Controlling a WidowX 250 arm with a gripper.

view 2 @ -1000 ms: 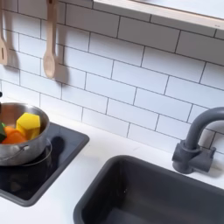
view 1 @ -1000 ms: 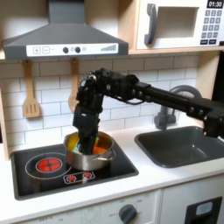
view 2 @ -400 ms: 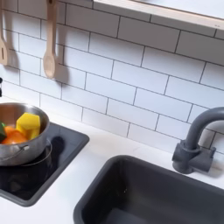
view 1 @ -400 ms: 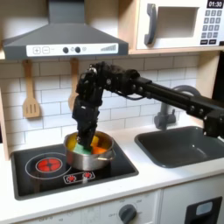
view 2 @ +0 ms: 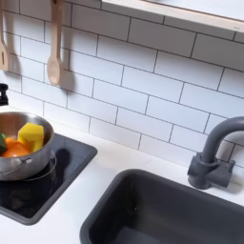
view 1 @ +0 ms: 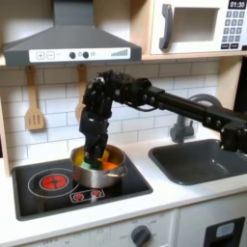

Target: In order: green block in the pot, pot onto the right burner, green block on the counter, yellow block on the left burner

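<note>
**A:** What is the setting, starting with the biggest things?

**B:** A toy kitchen. A white subway-tile wall (view 2: 143, 86) runs behind everything, with a grey range hood (view 1: 68, 39) and a microwave (view 1: 198, 26) up high in the first exterior view. Below lies the pale cream-white flat counter (view 2: 105, 181), with a dark grey sink basin (view 2: 172, 210) and a grey curved faucet (view 2: 214, 152) toward the second exterior view's right. A black cooktop (view 1: 77, 183) sits at the first exterior view's left, its left burner (view 1: 53, 180) glowing red.

**A:** And the arm?

**B:** The black robot arm (view 1: 164, 101) reaches in from the first exterior view's right, and its gripper (view 1: 94, 152) points down into the round shallow silver metal pot (view 2: 19, 162), which stands on the cooktop's right burner.

**A:** Are the jaws holding anything?

**B:** I cannot tell; the fingertips are down inside the pot and too blurred to read.

**A:** Where are the blocks?

**B:** The small yellow-orange cube (view 2: 31, 134) sits inside the pot, by the rim. A sliver of the small bright green cube (view 2: 2, 142) shows in the pot at the second exterior view's left edge. Wooden utensils (view 2: 54, 48) hang on the wall.
</note>
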